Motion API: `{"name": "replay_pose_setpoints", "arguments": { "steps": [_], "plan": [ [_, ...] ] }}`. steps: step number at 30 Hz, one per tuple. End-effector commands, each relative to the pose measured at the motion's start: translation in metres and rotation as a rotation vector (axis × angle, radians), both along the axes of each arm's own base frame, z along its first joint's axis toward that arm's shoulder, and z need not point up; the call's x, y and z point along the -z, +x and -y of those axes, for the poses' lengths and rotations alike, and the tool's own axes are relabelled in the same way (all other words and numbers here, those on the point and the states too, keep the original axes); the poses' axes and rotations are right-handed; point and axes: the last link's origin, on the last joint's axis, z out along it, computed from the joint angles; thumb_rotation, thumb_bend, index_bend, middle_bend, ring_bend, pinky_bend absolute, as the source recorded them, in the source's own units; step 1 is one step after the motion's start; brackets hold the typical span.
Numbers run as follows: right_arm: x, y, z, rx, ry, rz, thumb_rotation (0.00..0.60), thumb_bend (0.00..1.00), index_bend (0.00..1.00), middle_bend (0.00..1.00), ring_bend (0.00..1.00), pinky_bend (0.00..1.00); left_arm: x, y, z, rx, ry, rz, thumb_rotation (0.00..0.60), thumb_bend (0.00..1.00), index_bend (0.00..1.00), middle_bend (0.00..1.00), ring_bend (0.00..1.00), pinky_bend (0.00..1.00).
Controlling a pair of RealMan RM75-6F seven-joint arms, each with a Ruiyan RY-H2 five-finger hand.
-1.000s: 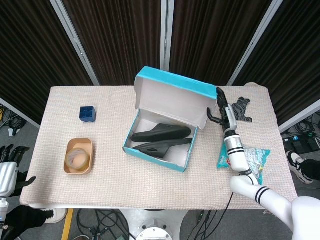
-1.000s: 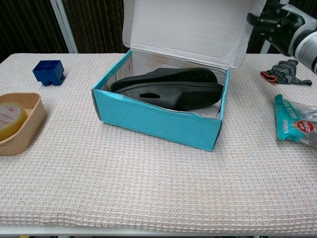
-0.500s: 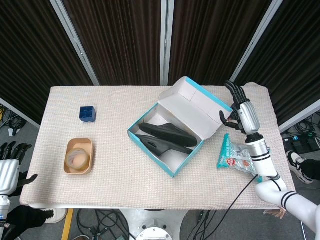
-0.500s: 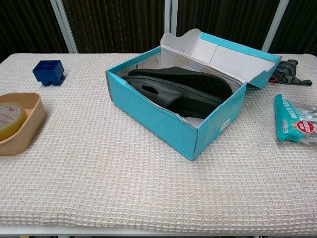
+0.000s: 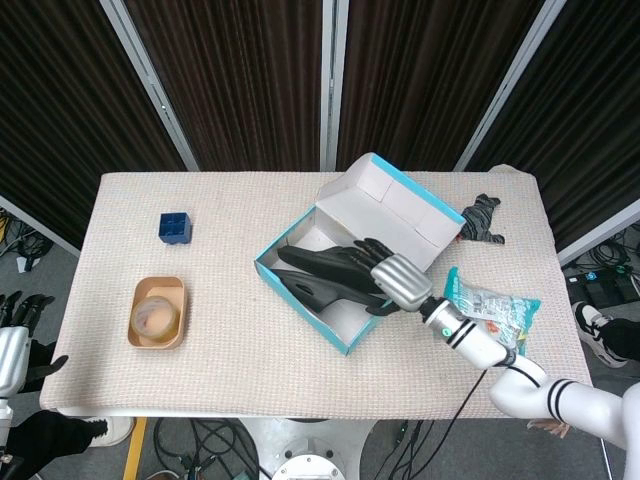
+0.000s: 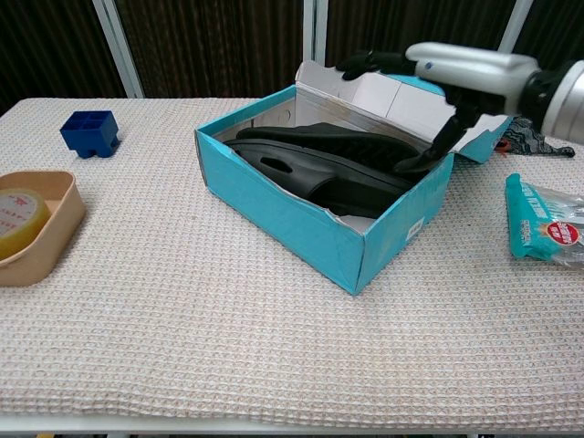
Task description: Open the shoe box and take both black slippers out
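Right hand: back plate silver-grey, grooved lengthwise, rounded rectangle; fingers black, slim, segmented. Chest view, same hand: silver shell on top, black fingers below and ahead. Wrist: black band, then white cylindrical cuff with dark ring. Forearm white, glossy; black double stripe near elbow. Thin black cable trails under forearm. Left hand: at frame's lower left edge, pale grey back plate, black fingers, largely cut off.
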Motion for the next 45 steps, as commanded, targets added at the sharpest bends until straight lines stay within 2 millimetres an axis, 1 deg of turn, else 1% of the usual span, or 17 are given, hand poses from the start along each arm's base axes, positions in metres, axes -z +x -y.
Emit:
{"name": "replay_pose_setpoints", "arguments": {
  "steps": [1, 9, 15, 18, 20, 22, 23, 24, 25, 27, 32, 36, 38, 42, 43, 45],
  "plan": [
    [0.031, 0.023, 0.0, -0.047, 0.022, -0.066, 0.6, 0.05, 0.0, 0.07, 0.0, 0.0, 0.001, -0.004, 0.001, -0.008, -0.002, 0.005, 0.6, 0.0, 0.17, 0.16, 0.05, 0.05],
    [0.06, 0.04, 0.009, -0.099, -0.073, -0.149, 0.6, 0.05, 0.0, 0.08, 0.0, 0.0, 0.001, -0.009, 0.001, -0.01, 0.0, 0.014, 0.6, 0.0, 0.17, 0.16, 0.05, 0.05],
    [0.079, 0.049, 0.016, -0.109, -0.099, -0.203, 0.6, 0.05, 0.01, 0.15, 0.0, 0.0, 0.0, -0.01, 0.001, -0.009, 0.0, 0.016, 0.6, 0.0, 0.17, 0.16, 0.05, 0.05],
    [0.087, 0.053, 0.017, -0.122, -0.113, -0.214, 0.6, 0.08, 0.11, 0.19, 0.0, 0.0, 0.001, -0.01, 0.001, -0.01, 0.0, 0.018, 0.6, 0.0, 0.17, 0.16, 0.05, 0.05],
    [0.091, 0.055, 0.017, -0.138, -0.147, -0.211, 0.6, 0.12, 0.23, 0.25, 0.0, 0.0, 0.001, -0.01, 0.002, -0.01, 0.002, 0.02, 0.6, 0.0, 0.17, 0.16, 0.05, 0.05],
    [0.094, 0.058, 0.018, -0.164, -0.196, -0.2, 0.6, 0.18, 0.39, 0.35, 0.04, 0.0, 0.001, -0.01, 0.002, -0.011, 0.004, 0.022, 0.6, 0.0, 0.17, 0.16, 0.05, 0.05],
    [0.094, 0.059, 0.019, -0.174, -0.216, -0.192, 0.6, 0.23, 0.48, 0.41, 0.08, 0.0, 0.001, -0.01, 0.002, -0.01, 0.005, 0.023, 0.6, 0.0, 0.17, 0.16, 0.05, 0.05],
    [0.094, 0.06, 0.02, -0.185, -0.241, -0.179, 0.6, 0.27, 0.54, 0.44, 0.11, 0.0, 0.002, -0.01, 0.002, -0.011, 0.004, 0.024, 0.6, 0.0, 0.17, 0.16, 0.05, 0.05],
    [0.094, 0.06, 0.022, -0.191, -0.253, -0.169, 0.6, 0.29, 0.59, 0.47, 0.14, 0.0, 0.002, -0.01, 0.002, -0.013, 0.003, 0.024, 0.6, 0.0, 0.17, 0.16, 0.05, 0.05],
    [0.092, 0.061, 0.025, -0.19, -0.269, -0.142, 0.6, 0.33, 0.64, 0.5, 0.16, 0.0, 0.002, -0.011, 0.003, -0.014, 0.002, 0.024, 0.6, 0.0, 0.17, 0.16, 0.05, 0.05],
    [0.078, 0.063, 0.035, -0.181, -0.297, -0.053, 0.6, 0.36, 0.68, 0.52, 0.19, 0.0, 0.002, -0.012, 0.003, -0.015, 0.004, 0.028, 0.6, 0.0, 0.17, 0.16, 0.05, 0.05],
    [0.058, 0.063, 0.04, -0.187, -0.326, 0.031, 0.6, 0.36, 0.68, 0.52, 0.19, 0.0, 0.002, -0.012, 0.002, -0.01, 0.003, 0.026, 0.6, 0.0, 0.17, 0.16, 0.05, 0.05],
    [0.043, 0.061, 0.041, -0.189, -0.352, 0.071, 0.6, 0.36, 0.68, 0.52, 0.19, 0.0, 0.002, -0.011, 0.0, -0.007, 0.003, 0.021, 0.6, 0.0, 0.17, 0.16, 0.05, 0.05],
    [0.004, 0.051, 0.037, -0.181, -0.414, 0.138, 0.6, 0.36, 0.68, 0.52, 0.19, 0.0, 0.002, -0.011, -0.002, 0.0, 0.008, 0.021, 0.6, 0.0, 0.17, 0.16, 0.05, 0.05],
    [-0.01, 0.043, 0.035, -0.166, -0.426, 0.147, 0.6, 0.36, 0.68, 0.52, 0.19, 0.0, 0.001, -0.01, -0.003, 0.002, 0.007, 0.02, 0.6, 0.0, 0.17, 0.16, 0.05, 0.05],
    [-0.032, 0.027, 0.03, -0.129, -0.435, 0.148, 0.6, 0.36, 0.68, 0.52, 0.19, 0.0, 0.001, -0.01, -0.004, 0.005, 0.006, 0.02, 0.6, 0.0, 0.17, 0.16, 0.05, 0.05]
  ]
}}
